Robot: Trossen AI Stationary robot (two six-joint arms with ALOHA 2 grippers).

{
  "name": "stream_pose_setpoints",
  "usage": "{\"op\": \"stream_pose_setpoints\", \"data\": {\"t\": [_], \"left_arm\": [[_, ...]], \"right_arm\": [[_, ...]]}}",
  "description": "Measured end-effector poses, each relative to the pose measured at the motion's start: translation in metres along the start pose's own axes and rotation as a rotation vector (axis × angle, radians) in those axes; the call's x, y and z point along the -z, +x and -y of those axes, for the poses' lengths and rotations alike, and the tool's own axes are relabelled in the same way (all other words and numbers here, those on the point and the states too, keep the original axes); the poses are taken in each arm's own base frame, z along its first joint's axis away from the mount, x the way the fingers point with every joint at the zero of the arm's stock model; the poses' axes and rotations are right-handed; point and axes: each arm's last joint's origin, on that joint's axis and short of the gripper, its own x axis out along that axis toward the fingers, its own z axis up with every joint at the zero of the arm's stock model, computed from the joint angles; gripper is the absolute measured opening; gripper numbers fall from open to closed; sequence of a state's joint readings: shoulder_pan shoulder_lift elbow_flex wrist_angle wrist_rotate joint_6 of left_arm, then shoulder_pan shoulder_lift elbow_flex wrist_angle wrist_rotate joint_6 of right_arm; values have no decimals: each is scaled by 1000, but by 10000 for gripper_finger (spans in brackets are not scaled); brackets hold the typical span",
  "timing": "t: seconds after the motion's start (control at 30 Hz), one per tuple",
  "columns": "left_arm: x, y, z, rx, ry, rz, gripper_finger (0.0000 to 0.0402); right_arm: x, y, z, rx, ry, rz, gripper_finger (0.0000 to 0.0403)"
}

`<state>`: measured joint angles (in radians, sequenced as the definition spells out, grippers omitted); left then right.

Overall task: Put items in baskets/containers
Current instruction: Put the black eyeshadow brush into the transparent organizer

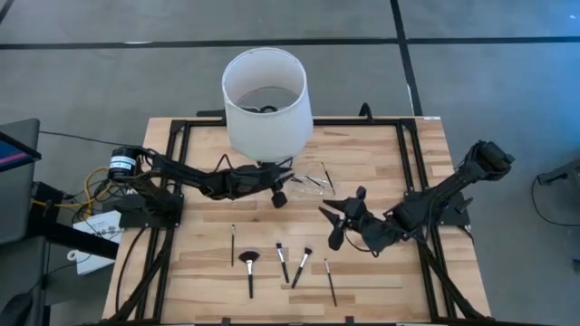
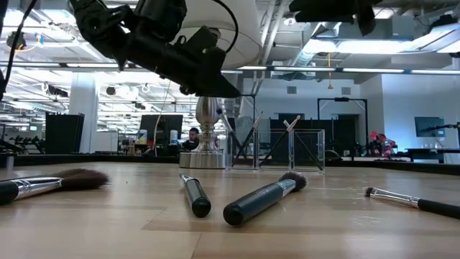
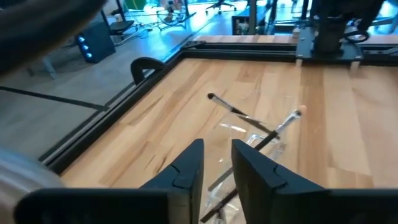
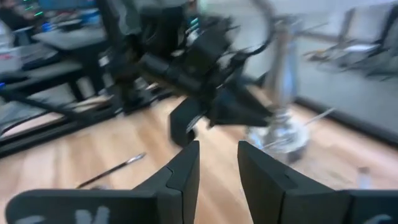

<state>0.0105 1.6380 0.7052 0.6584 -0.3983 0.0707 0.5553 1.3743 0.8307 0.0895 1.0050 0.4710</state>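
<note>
Your left gripper (image 1: 283, 186) hangs above the table just beside the clear tray (image 1: 319, 176), close to the base of the tall white cylinder (image 1: 266, 100). Its jaws are parted by a narrow gap and hold nothing — in the left wrist view the two fingers (image 3: 186, 171) stand apart with bare wood and tray edges visible between them.

Your right gripper (image 1: 337, 220) hovers near the middle of the table, pointed toward the left arm. Its jaws are also released, with nothing between them (the right wrist view shows the gap clearly, and the left arm beyond it).

The tray stands on the wood near the far edge of the table, between the two grippers. A few brushes are already in it: in the low view they lean crossed inside the transparent walls (image 2: 309, 150), and in the left wrist view thin brushes lie crossed in it.

Five brushes are still on the table, in a row on the near side, well apart from the tray:
- a thin brush (image 1: 233, 243) at the left end
- the fan brush (image 1: 249, 268)
- two thicker brushes (image 1: 283, 261) and (image 1: 301, 266), side by side
- another thin brush (image 1: 331, 281) at the right end
</note>
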Motion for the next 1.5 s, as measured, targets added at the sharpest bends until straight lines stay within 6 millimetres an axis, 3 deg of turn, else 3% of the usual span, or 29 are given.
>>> {"op": "stream_pose_setpoints", "data": {"t": [0.13, 0.33, 0.53, 0.87, 1.23, 1.5], "left_arm": [[-12, -11, 7, 41, -4, 45, 90], [-45, -47, 17, 115, 32, 139, 91], [-57, -77, 18, 177, 3, 112, 90], [-29, -79, 13, 158, 16, 38, 90], [-40, -80, 8, 146, 14, 124, 90], [-38, -85, 21, 339, 30, 129, 90]], "right_arm": [[6, 9, -3, -76, -6, -57, 111], [26, 27, -8, -140, -46, -156, 155], [43, 26, -19, -252, 83, -282, 200], [107, 3, -50, -235, 361, -548, 194], [98, -10, -63, -91, 442, -846, 180], [128, 7, -76, 16, 398, -880, 173]]}}
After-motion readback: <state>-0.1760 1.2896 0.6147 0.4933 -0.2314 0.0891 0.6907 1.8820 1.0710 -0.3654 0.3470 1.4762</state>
